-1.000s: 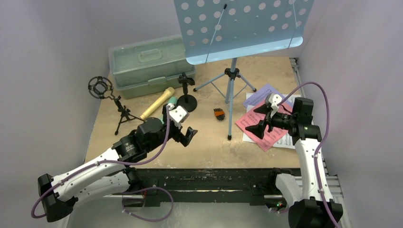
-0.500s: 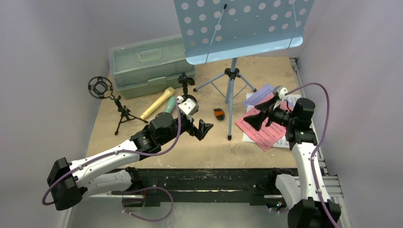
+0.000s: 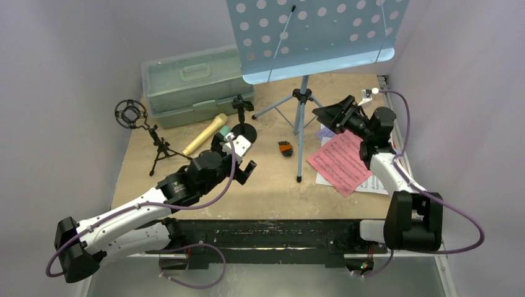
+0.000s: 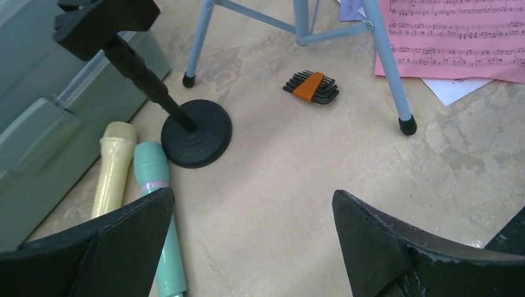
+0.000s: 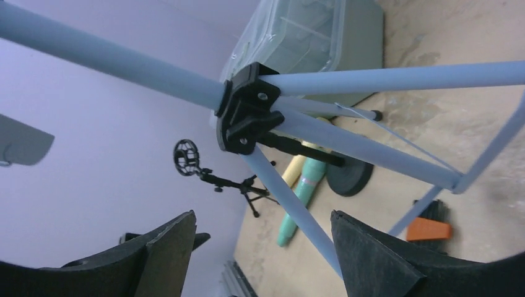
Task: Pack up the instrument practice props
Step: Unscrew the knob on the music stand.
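The light-blue perforated music rack stands at the back on its tripod legs. My right gripper is open and empty just right of the tripod hub, with one leg passing between its fingers in the right wrist view. My left gripper is open and empty over bare table, right beside the teal microphone. The tan microphone lies next to the teal one. The round-base mic holder stands by them. The ring-top tripod holder stands at the left. Red, purple and white music sheets lie at the right.
The pale green case sits shut at the back left, behind the microphones. A black and orange hex key set lies between the round base and the rack's front leg. Walls close in on both sides.
My right gripper has lifted off the sheets and swung back and left to the rack's tripod hub. My left gripper went right, then came back toward the microphones.
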### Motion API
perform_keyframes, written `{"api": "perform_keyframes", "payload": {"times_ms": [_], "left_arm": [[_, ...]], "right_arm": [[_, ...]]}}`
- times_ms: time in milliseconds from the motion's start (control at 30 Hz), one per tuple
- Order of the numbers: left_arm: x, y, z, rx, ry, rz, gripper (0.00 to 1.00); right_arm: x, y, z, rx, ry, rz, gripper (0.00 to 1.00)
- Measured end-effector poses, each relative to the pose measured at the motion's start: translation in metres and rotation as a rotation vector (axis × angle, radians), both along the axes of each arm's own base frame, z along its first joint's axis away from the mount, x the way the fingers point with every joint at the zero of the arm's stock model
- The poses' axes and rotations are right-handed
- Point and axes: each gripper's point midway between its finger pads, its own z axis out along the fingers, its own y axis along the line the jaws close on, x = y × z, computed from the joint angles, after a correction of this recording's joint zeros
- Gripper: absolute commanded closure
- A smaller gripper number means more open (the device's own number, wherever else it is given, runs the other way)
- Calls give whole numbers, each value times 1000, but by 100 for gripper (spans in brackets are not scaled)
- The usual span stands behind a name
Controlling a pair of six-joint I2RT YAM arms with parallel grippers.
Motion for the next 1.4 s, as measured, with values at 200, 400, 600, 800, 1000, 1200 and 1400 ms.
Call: {"api": "perform_keyframes", "payload": {"times_ms": [200, 400, 600, 800, 1000, 1200, 1400], "left_arm": [[1, 15, 14, -3, -52, 40, 0], [0, 19, 12, 10, -48, 50, 0], [-1, 22, 11, 17, -45, 54, 0], [-2, 23, 10, 23, -41, 56, 0], [-2, 23, 8, 30, -37, 56, 1], [-2, 23, 7, 32, -35, 55, 1], [-2, 23, 7, 32, -35, 55, 1]], "right_arm": [[21, 18, 24, 90, 12, 7, 29], [41, 14, 35, 124, 10, -39, 40], [55, 11, 19, 141, 74, -68, 46], [60, 11, 16, 144, 87, -78, 51], [62, 21, 23, 139, 80, -55, 53], [65, 21, 18, 130, 99, -61, 72], [71, 16, 17, 101, 81, -96, 100]]}}
